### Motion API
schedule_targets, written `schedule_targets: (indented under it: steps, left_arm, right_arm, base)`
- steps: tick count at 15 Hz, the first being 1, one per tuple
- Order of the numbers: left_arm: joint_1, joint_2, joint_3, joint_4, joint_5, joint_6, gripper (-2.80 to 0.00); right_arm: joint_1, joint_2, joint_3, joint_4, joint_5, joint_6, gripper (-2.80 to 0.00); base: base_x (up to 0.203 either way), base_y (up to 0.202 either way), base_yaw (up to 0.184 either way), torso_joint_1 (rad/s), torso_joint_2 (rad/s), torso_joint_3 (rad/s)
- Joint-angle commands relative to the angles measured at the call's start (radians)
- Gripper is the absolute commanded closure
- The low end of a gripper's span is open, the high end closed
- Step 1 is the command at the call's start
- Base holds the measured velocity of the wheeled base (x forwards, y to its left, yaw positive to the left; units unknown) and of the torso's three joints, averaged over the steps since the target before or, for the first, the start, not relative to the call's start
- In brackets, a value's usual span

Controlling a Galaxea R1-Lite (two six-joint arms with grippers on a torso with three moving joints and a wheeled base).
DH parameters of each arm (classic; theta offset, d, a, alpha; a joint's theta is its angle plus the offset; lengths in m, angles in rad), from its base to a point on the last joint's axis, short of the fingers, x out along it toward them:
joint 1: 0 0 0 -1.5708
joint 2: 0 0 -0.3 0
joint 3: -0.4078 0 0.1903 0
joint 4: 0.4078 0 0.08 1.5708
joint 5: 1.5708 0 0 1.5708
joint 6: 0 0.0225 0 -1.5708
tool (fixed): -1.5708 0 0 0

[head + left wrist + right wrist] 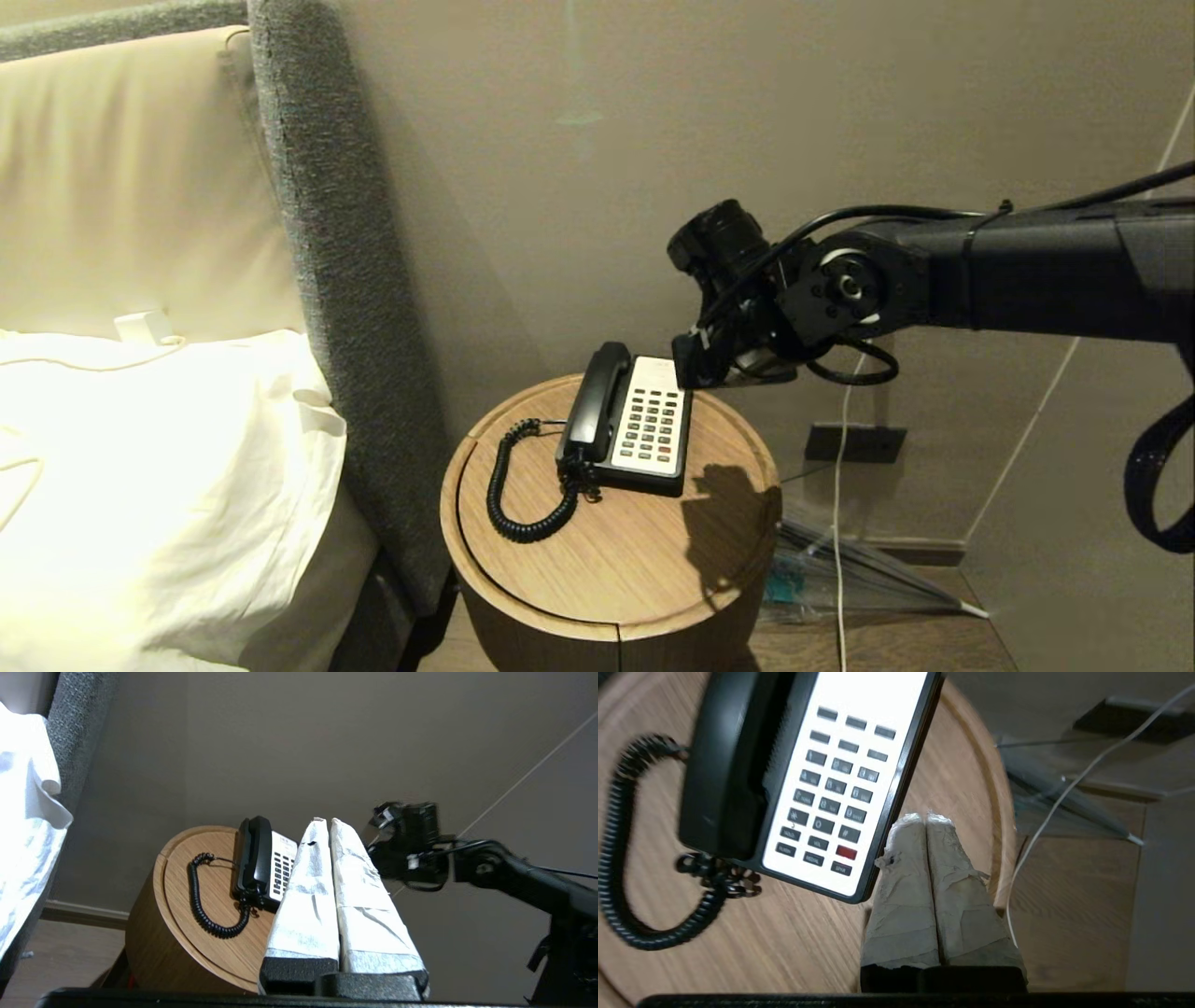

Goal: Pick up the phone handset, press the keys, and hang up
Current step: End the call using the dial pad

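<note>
Handset [595,399] cradled on phone base [644,425], round wooden table [607,551]. Right gripper [927,817] above base's right edge, fingers pressed together, empty. Left gripper [325,821] off-table, fingers likewise together.

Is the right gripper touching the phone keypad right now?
Apart. In the right wrist view the right gripper, fingers pressed together, hangs off the edge of the phone base, with bare table showing around its tips.
</note>
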Motion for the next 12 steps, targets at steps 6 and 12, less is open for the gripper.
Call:
schedule_targets:
  steps: [6, 12]
  left_arm:
    - [0.000, -0.003, 0.031, -0.002, -0.023, -0.004, 0.00]
    - [0.000, -0.010, 0.045, -0.002, -0.023, -0.004, 0.00]
  right_arm:
    - [0.084, 0.143, -0.048, -0.002, -0.009, 0.006, 0.00]
    - [0.103, 0.141, -0.013, 0.029, -0.024, 0.037, 0.00]
  base:
    - [0.000, 0.000, 0.000, 0.000, 0.00, 0.000]
    - [0.000, 0.000, 0.000, 0.000, 0.00, 0.000]
